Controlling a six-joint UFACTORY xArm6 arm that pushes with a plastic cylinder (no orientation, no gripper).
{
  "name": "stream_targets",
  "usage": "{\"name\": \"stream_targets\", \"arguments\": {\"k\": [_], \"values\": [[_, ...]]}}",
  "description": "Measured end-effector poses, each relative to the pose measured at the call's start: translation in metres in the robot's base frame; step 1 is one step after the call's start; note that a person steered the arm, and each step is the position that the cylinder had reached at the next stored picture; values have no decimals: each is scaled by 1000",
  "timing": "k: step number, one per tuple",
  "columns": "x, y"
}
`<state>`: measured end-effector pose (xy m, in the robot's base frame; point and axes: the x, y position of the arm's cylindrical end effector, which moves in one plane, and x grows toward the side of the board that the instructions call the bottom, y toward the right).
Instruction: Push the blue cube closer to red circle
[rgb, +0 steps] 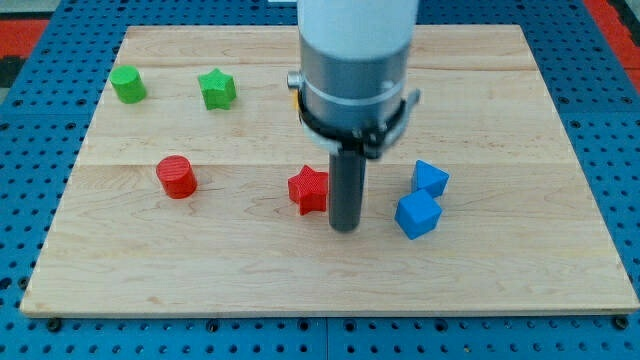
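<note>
The blue cube (417, 214) lies right of centre on the wooden board (200, 260), touching a second blue block (430, 178) just above it. The red circle, a short red cylinder (177, 176), lies far to the view's left. My tip (344, 228) rests on the board between the red star (309, 189) and the blue cube. It stands just right of the star and a short gap left of the cube, touching neither that I can see.
A green cylinder (128, 84) and a green star (216, 88) lie at the upper left. A yellow block (294, 99) peeks out behind the arm's grey body (355, 80), mostly hidden. Blue pegboard surrounds the board.
</note>
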<state>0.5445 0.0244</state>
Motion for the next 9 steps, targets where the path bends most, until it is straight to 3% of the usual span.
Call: {"name": "stream_targets", "arguments": {"k": [1,2,3,4,5,6,7,8,9], "values": [[9,-21],[-37,-24],[-44,-48],[5,-11],[15,37],[21,104],[-22,144],[-50,95],[-21,50]]}}
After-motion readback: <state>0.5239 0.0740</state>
